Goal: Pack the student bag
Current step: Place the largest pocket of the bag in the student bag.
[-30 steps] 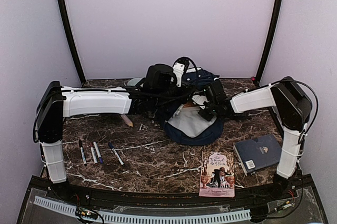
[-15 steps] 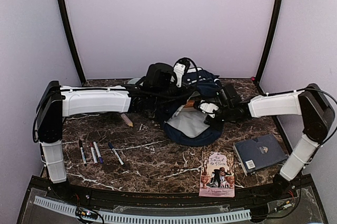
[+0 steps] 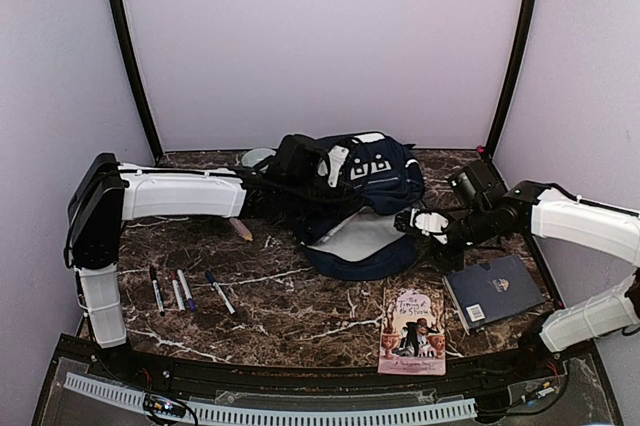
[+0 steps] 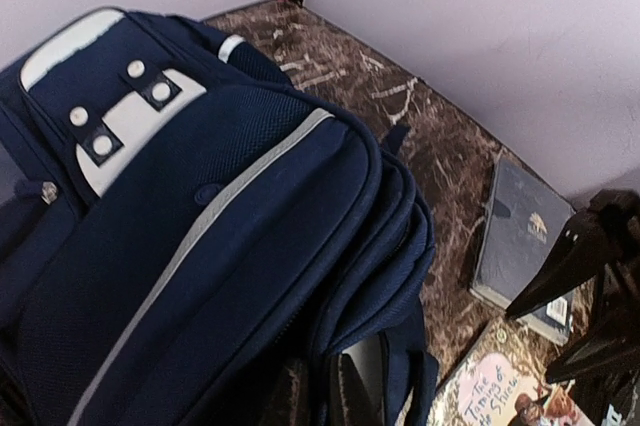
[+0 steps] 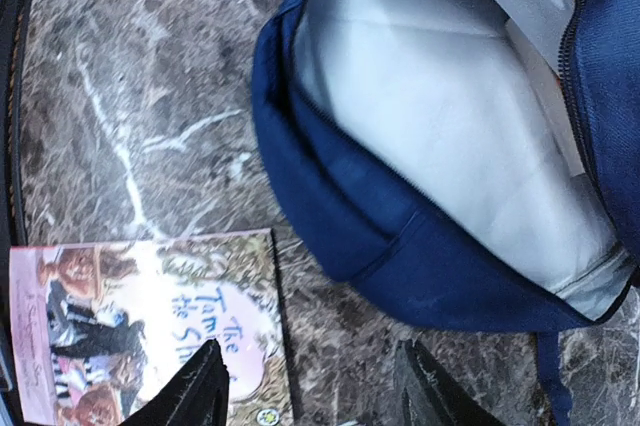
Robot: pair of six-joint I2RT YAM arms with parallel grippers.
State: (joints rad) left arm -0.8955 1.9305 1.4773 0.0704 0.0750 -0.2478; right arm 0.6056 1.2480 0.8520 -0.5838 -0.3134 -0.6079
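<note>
Navy fabric is sitting pinched in the left gripper (image 3: pixel 322 168), whose jaws are closing tight on the top rim of the student bag (image 3: pixel 385 171). The bag is lying on the marble table (image 3: pixel 300 311), toward the back wall, with its mouth gaping toward the arms.

The right gripper (image 5: pixel 311 351) is hanging just off that open mouth, fingers spread apart over bare marble. On the near side of the bag, a picture book (image 3: pixel 412 331) is lying flat. A dark blue hardcover (image 3: pixel 495 291) is sitting beside it, out toward the table's right edge. Well off the bag's left-arm side, a few pens (image 3: pixel 185 289) are lying, and open marble is stretching between them and the bag.

The bag itself is showing pale grey lining inside, a grey-white stripe along the front pocket, and a white patch with round snaps on it.
</note>
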